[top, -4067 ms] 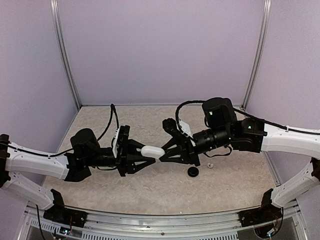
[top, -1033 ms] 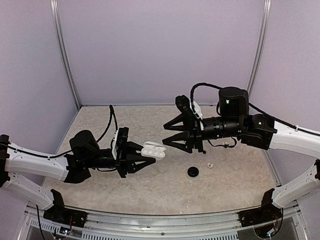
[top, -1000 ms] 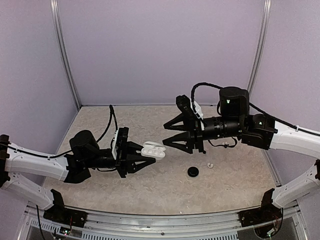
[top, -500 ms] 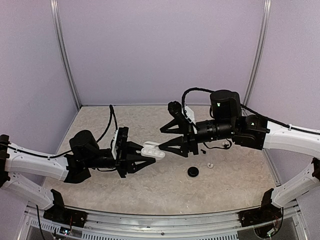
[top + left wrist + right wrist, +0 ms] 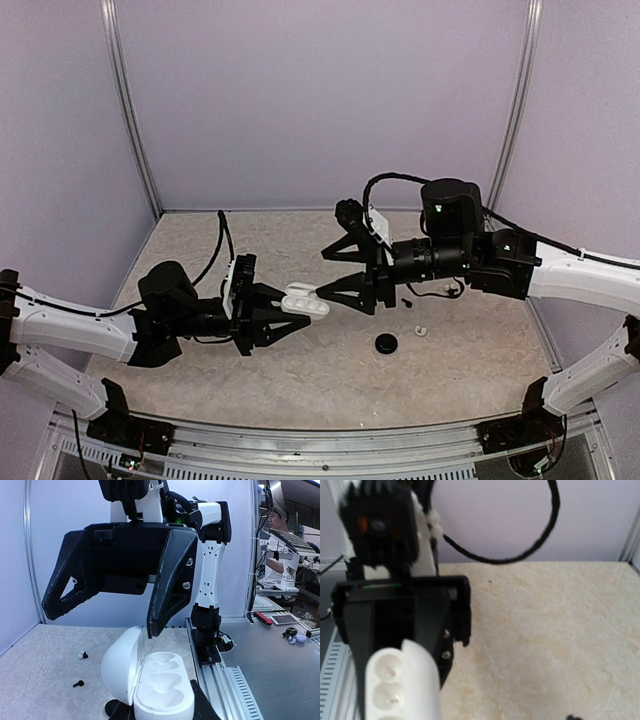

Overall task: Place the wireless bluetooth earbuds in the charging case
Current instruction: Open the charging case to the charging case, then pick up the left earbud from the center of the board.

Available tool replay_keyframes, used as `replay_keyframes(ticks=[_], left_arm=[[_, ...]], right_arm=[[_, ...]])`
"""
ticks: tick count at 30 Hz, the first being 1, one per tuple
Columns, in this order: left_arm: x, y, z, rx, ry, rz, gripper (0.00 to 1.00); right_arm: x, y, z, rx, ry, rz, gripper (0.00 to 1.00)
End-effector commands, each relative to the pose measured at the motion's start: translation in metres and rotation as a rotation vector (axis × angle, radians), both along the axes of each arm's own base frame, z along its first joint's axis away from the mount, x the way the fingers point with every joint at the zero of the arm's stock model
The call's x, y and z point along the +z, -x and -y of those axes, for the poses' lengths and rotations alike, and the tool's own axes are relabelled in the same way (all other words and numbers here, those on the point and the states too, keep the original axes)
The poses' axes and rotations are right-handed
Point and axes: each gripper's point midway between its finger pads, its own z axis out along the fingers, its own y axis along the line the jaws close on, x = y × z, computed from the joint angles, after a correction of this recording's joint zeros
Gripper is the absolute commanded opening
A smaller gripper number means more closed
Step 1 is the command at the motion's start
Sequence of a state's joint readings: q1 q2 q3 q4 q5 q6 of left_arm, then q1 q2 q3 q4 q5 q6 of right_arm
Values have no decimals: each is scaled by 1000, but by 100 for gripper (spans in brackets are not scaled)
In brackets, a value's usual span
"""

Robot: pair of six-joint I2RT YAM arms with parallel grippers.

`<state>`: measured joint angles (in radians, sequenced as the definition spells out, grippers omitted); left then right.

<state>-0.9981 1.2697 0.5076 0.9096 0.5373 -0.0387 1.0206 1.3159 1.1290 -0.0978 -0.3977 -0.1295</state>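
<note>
The white charging case [image 5: 305, 300] hangs above the table with its lid [image 5: 120, 664] swung open and its sockets [image 5: 161, 680] empty. My left gripper [image 5: 290, 315] is shut on the case's body from both sides. My right gripper [image 5: 323, 274] faces it from the right, open wide. In the left wrist view, the tip of one of its fingers [image 5: 167, 580] rests at the lid's upper edge. One white earbud [image 5: 421, 330] with a dark part lies on the table under my right arm, also visible as a small speck [image 5: 81, 655]. The right wrist view shows the case [image 5: 400, 685], not its own fingers.
A black round disc [image 5: 386, 343] lies on the table near the earbud, left of it. The speckled beige tabletop [image 5: 300, 380] is walled by purple panels on three sides. A metal rail [image 5: 320, 445] runs along the near edge.
The case, shut four seconds ago, is now open. Over the last second my right gripper moved left and down to the lid and spread wider. My left gripper held still.
</note>
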Motion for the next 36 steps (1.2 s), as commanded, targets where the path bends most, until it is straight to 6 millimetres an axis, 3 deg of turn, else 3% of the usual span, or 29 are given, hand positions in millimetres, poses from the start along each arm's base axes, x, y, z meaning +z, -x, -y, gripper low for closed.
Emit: replay_keyframes(ticks=[1, 6, 10, 15, 20, 26, 30, 33, 36], left_arm=[[5, -1, -1, 2, 26, 1, 8], [5, -5, -3, 12, 34, 1, 8], [5, -11, -6, 24, 45, -9, 8], [1, -12, -9, 14, 50, -33, 8], [-2, -16, -12, 23, 44, -41, 8], [-5, -17, -14, 22, 48, -50, 8], [-7, -18, -14, 21, 46, -54, 8], [-8, -18, -15, 23, 48, -55, 7], [-7, -19, -15, 31, 48, -57, 7]], right_arm=[[44, 14, 11, 33, -139, 42, 81], [64, 7, 24, -50, -169, 32, 93], [46, -22, 36, -151, -94, -36, 95], [-4, -56, 69, -283, 5, -194, 89], [-73, -81, 105, -514, 280, -241, 83], [-146, -87, 147, -702, 573, -313, 76], [-183, -89, 178, -803, 759, -299, 74], [-209, -86, 192, -815, 863, -292, 68], [-227, -87, 193, -802, 909, -286, 63]])
